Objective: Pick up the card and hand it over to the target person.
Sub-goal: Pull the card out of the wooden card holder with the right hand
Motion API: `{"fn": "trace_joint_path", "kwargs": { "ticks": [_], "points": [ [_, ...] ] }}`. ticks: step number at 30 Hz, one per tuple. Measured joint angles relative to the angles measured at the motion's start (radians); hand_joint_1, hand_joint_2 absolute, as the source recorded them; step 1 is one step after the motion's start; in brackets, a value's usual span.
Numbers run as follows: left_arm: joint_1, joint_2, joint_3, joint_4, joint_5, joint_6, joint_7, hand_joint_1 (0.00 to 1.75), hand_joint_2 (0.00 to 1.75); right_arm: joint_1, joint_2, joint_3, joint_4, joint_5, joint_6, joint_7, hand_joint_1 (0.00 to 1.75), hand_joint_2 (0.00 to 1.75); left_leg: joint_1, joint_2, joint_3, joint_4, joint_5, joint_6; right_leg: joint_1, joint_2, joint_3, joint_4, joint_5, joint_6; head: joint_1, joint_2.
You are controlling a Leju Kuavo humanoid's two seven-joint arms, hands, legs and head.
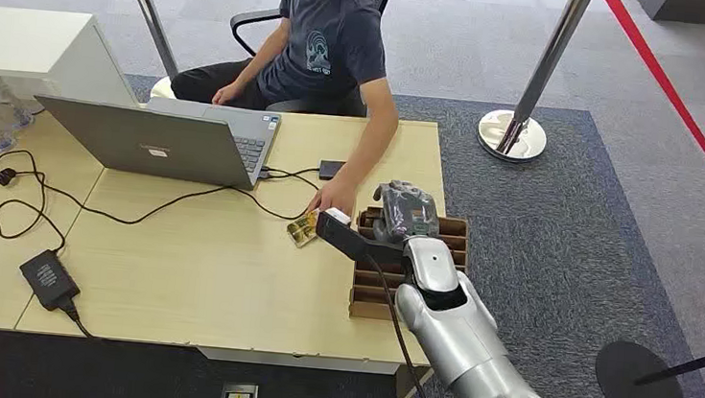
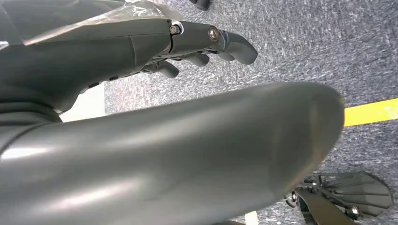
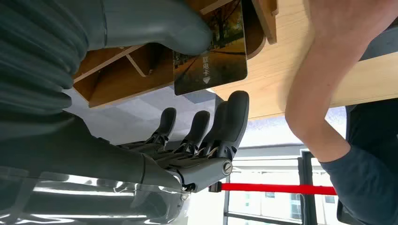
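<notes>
The card [image 3: 211,54], printed with an autumn tree-lined road and a few characters, is sitting between the thick grey thumb and the dark fingers [image 3: 231,119] of the right hand [image 3: 187,93]. The thumb is pressing on its face; whether the fingers are touching its back the right wrist view is not making plain, so the grip reads as a pinch by judgement. In the head view the card [image 1: 303,228] is under the right hand, at the wooden slotted holder [image 1: 369,297] standing at the desk's right edge.

The person's hand [image 1: 332,200] is reaching across the desk and is at another card left of the holder, well away from the card at the right hand. The person is sitting behind the far edge, next to an open laptop [image 1: 166,139] with a black cable [image 1: 135,214] trailing over the top.

The left hand [image 2: 206,44] is hanging over grey carpet, fingers curled loosely and holding nothing.

Judging progress: the right hand is just getting hold of the card, which is still at the holder and not yet offered. What is left is finishing the grip, lifting the card out of the holder, bringing it to the person and letting go.
</notes>
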Motion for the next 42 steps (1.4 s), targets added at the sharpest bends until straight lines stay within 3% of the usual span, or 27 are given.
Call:
{"fn": "trace_joint_path", "kwargs": {
  "ticks": [42],
  "points": [
    [-0.01,-0.001,-0.014,0.001,-0.013,-0.008,-0.003,0.0,0.0,0.005,-0.021,-0.015,0.007,0.0,-0.015,0.015,0.84,1.75,0.0,-0.001,-0.001,0.0,0.001,0.0,0.0,-0.001,0.0,-0.001,0.0,0.0,0.0,0.0]
  ]
}}
